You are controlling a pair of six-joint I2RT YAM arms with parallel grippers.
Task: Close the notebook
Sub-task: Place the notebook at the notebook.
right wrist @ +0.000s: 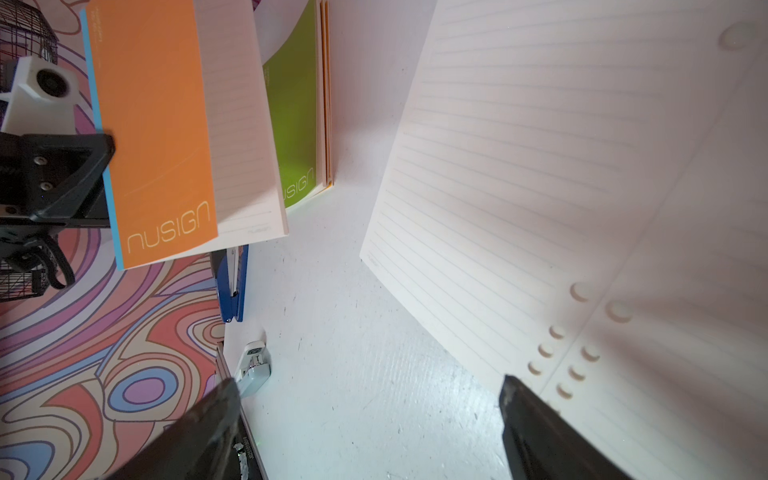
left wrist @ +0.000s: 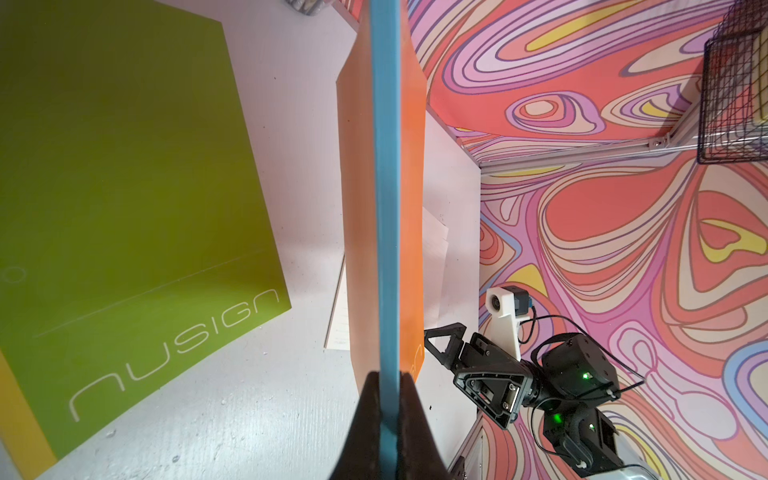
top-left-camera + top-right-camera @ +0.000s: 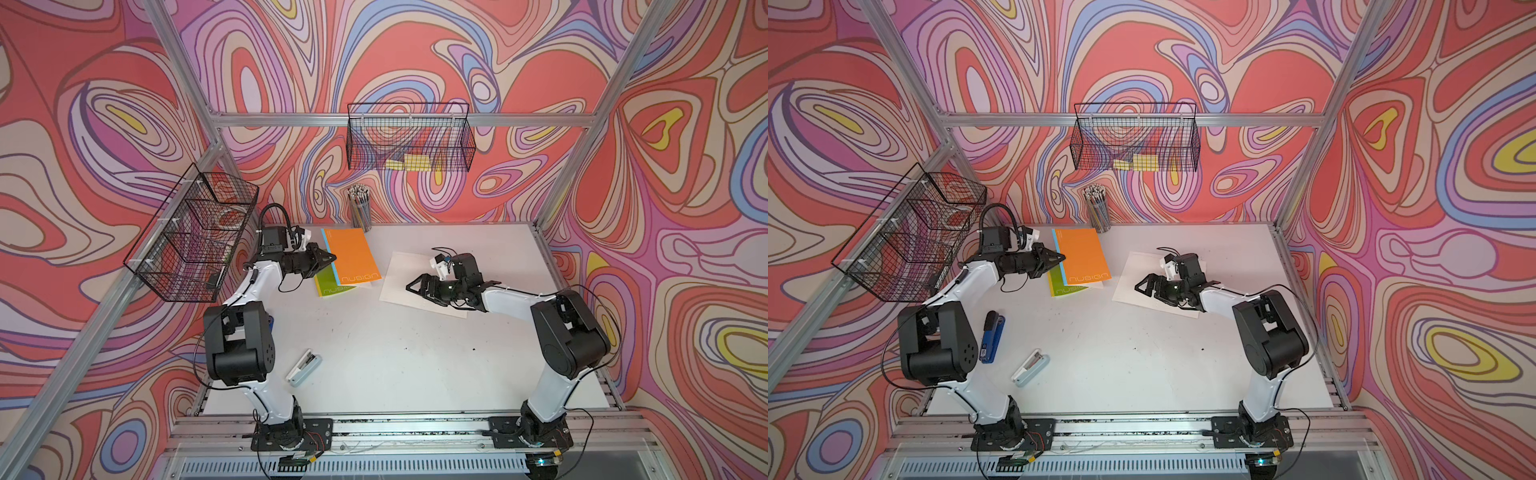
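White table (image 3: 395, 357), notebook (image 3: 351, 255) lengthwise front-to-back

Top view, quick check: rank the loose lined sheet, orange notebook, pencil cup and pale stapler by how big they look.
1. lined sheet, partly hidden under the right gripper.
2. orange notebook, held up by the left gripper, so nearer the camera.
3. pencil cup and pale stapler look about alike; not ranked.

- Swirl-patterned walls in coral, lilac, blue and yellow (image 3: 415, 54) enclose three sides.
- Silver aluminium frame bars (image 3: 291, 119) run along them.
- Matte white tabletop (image 3: 395, 353) below.
- Black wire mesh basket (image 3: 409, 137) hangs on the back bar, and a second black wire basket (image 3: 191, 237) hangs on a side bar.
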